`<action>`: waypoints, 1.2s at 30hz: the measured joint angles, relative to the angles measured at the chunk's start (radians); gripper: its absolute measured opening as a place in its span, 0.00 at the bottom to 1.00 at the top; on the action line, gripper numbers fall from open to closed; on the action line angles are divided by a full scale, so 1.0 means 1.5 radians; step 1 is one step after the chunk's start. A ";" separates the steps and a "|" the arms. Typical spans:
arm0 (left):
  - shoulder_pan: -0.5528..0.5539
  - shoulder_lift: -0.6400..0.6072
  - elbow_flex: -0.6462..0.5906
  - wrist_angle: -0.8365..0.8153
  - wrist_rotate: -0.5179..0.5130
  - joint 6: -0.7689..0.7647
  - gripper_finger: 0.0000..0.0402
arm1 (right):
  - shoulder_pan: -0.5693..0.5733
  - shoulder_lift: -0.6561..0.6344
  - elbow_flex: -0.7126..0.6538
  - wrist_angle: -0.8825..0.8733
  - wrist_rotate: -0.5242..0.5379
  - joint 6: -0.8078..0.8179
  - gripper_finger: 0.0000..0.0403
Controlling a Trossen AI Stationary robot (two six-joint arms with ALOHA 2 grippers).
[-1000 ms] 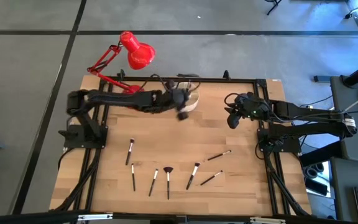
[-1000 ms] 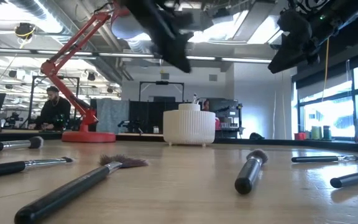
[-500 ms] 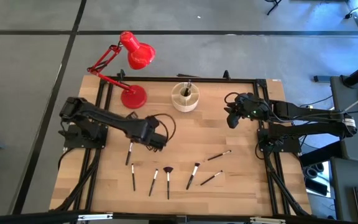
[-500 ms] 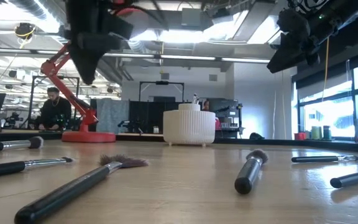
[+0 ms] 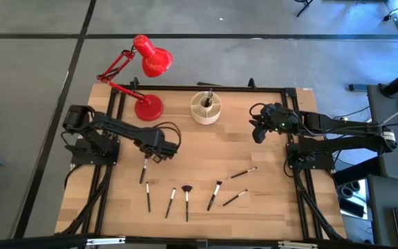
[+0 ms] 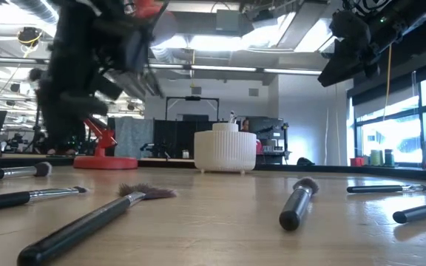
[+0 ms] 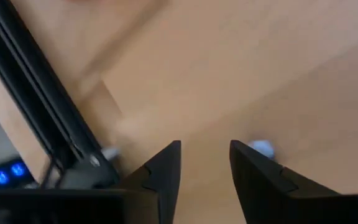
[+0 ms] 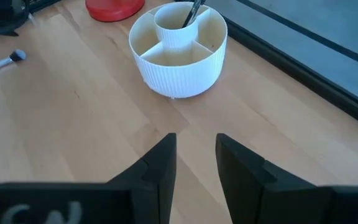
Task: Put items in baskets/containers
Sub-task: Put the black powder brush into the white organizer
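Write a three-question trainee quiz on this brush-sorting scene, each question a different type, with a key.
1. True or false: the left gripper holds a brush.
2. Multiple choice: in the cream organiser, the one brush already stored stands in
A. the centre tube
B. an outer wedge compartment
C. no compartment; it lies across the rim
3. Fill in the blank: seen from above, ___ brushes lie loose on the table.

Key
1. False. The left wrist view shows its fingers apart with only bare wood between them.
2. A
3. Seven, including the fan brush. The right gripper waits near the table's right edge, open and empty.
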 joint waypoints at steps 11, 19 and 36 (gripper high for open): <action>0.011 -0.007 -0.053 0.122 0.015 0.024 0.35 | 0.000 0.000 0.000 -0.002 0.000 0.020 0.28; -0.015 -0.007 -0.053 0.129 0.056 0.050 0.43 | 0.000 0.000 0.000 -0.013 -0.008 0.026 0.28; -0.016 -0.005 -0.053 0.135 0.092 0.029 0.35 | 0.000 0.000 0.000 -0.017 -0.006 0.015 0.28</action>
